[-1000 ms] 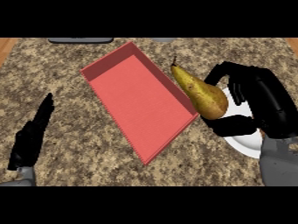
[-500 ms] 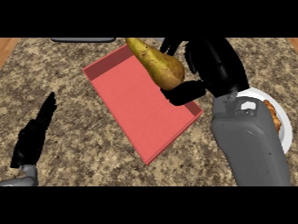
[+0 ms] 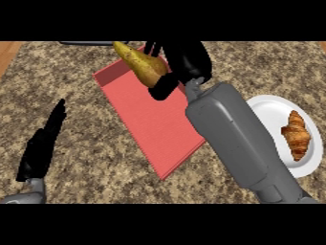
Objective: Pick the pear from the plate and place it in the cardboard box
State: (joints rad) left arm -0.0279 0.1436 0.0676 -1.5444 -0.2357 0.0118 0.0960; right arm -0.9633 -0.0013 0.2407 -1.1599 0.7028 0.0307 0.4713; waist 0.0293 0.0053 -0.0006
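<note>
While the pear (image 3: 141,64) is hanging in the air over the far end of the cardboard box (image 3: 151,119), the right hand (image 3: 183,64) is curling round it from the right, thumb and fingers closed about the fruit's lower, broader part. The pear's long axis is running on a slant — narrow stem end pointing up and to the left toward the desk's (image 3: 88,158) far edge, broad end tucked down against the hand. The box, a shallow red tray, is lying directly beneath and stretching toward the robot, so the fruit appears already placed above its target; in my judgement the coming move is calling for a lowering and a release rather than further travel sideways. The right forearm is crossing the box's right edge. The white plate (image 3: 267,107) is sitting to the right of the box, well apart from the pear, and is carrying only a croissant (image 3: 296,135). The left hand (image 3: 42,143) is resting at the view's left — fingers straight, holding nothing, and far from the fruit.
</note>
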